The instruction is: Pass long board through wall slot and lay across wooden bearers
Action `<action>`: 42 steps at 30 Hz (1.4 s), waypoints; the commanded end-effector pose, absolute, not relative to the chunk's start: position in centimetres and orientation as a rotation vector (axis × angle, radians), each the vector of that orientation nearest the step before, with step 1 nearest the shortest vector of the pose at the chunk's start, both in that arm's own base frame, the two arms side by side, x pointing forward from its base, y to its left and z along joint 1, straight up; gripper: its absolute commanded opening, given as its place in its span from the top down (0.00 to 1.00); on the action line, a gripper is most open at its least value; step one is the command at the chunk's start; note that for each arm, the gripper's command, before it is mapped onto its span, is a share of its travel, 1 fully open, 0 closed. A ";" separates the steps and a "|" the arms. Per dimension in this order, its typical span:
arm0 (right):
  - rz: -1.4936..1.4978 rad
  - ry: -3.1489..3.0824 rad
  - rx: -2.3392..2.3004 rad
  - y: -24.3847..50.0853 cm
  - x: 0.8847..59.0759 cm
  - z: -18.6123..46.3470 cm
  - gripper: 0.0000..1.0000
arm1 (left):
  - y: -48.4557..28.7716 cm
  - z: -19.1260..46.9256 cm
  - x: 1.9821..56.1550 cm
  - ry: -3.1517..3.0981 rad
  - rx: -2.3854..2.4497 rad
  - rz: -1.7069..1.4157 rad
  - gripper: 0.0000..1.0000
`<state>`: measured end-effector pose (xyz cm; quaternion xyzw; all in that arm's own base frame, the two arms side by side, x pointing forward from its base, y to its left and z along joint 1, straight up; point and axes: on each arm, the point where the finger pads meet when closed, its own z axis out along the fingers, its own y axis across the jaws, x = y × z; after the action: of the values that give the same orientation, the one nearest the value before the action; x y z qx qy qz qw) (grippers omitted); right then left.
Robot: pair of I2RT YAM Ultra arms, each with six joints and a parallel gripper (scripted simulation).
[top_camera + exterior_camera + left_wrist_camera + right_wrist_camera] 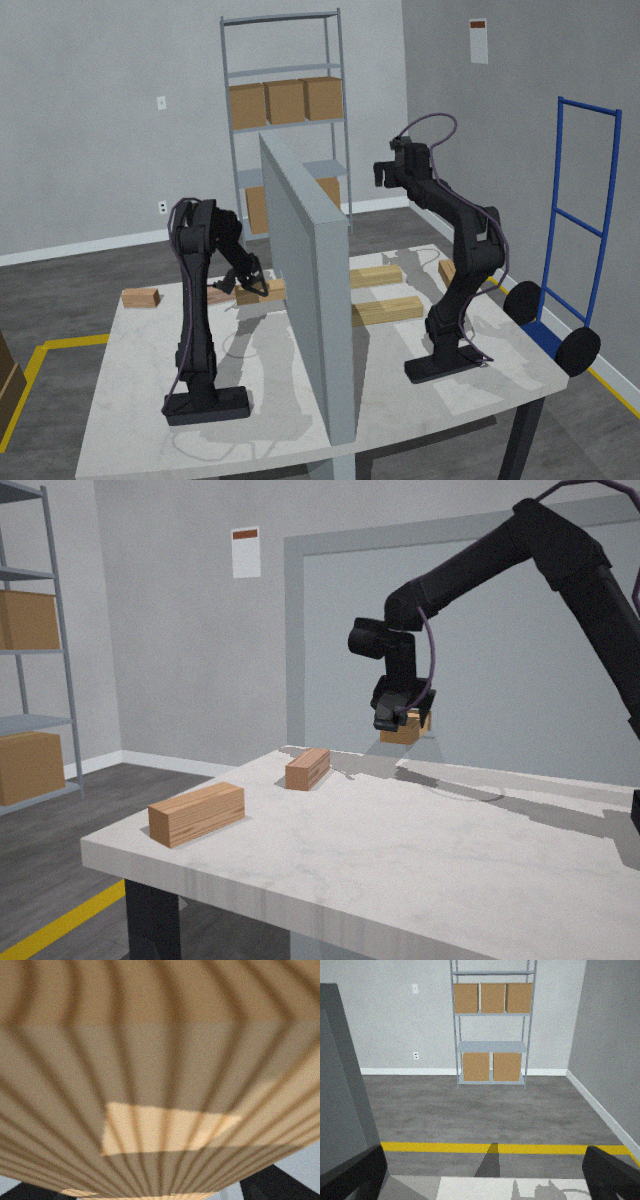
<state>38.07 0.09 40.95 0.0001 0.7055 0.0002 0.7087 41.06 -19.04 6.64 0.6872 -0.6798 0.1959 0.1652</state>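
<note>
The long board's end (261, 291) sticks out of the slot in the grey panel wall (305, 227) on the left arm's side, and it also shows in the exterior view (405, 729), raised above the table. My left gripper (253, 286) straddles this end from above with its fingers open (400, 717). The board's grain fills the left wrist view (160, 1060). Two pale wooden bearers (375, 276) (387, 310) lie on the table beyond the wall. My right gripper (382, 173) is open and empty, raised high above them; its fingers frame the right wrist view (485, 1175).
Offcuts lie on the left arm's side (196, 813) (307, 768), and one lies behind the right arm (445, 271). A shelf with cardboard boxes (284, 100) stands behind the table. A blue hand truck (573, 232) stands at the right.
</note>
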 end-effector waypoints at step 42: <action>-0.027 1.502 0.009 -0.5 37.1 43.7 0.00 | -18.1 12.1 41.7 -1.950 1.942 0.668 0.22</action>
<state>38.07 0.09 40.95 0.0001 0.7055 0.0002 0.7087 40.98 -18.38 8.04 0.6879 -0.6788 0.1965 0.1658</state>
